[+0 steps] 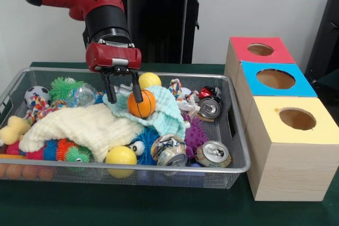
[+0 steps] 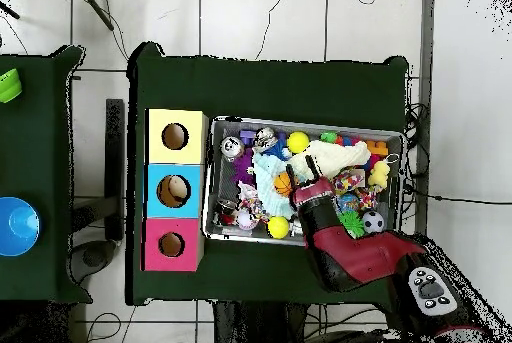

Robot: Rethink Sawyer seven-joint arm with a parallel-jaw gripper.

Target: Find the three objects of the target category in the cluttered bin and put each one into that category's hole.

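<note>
A small orange basketball (image 1: 142,104) lies on a mint cloth (image 1: 168,114) in the middle of the wire bin (image 1: 237,146). My gripper (image 1: 124,100) hangs open just left of it, and its right finger (image 1: 136,89) stands in front of the ball's upper left edge. Nothing is held between the fingers. In the overhead view the gripper (image 2: 303,181) is over the bin's middle, beside the orange ball (image 2: 283,183). Two yellow balls (image 1: 121,155) (image 1: 149,80) and a soccer ball (image 1: 36,95) also lie in the bin.
Three boxes with round holes stand right of the bin: red (image 1: 260,50), blue (image 1: 275,79), yellow (image 1: 297,119). A cream cloth (image 1: 85,125), crushed cans (image 1: 210,108) (image 1: 213,153), and spiky toys (image 1: 66,86) crowd the bin.
</note>
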